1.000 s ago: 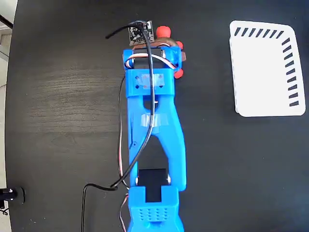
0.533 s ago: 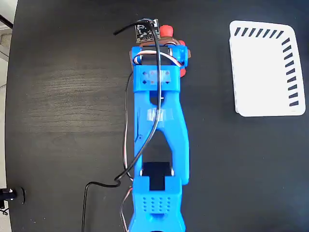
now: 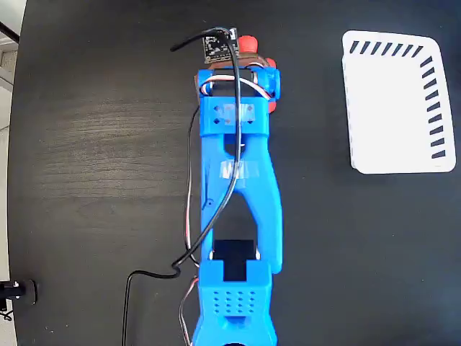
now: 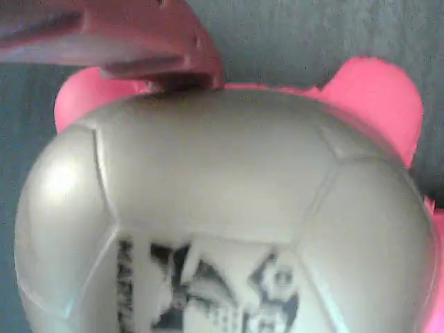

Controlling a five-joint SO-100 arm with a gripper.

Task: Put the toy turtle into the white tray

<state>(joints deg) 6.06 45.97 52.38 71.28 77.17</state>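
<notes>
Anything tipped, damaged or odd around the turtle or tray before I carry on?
Nothing stands out. The toy turtle sits close under the gripper, shell intact, one finger at its edge. The white tray lies flat and empty on the black table, off to the right in the fixed view.

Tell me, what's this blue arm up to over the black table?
The blue robot arm is stretched across the black table with its gripper down over the toy turtle. In the wrist view the turtle's shell fills the picture and one finger sits against its edge, though a firm grasp cannot be confirmed. The white tray lies off to the right in the fixed view, with nothing in it, so the turtle is not yet delivered.
</notes>
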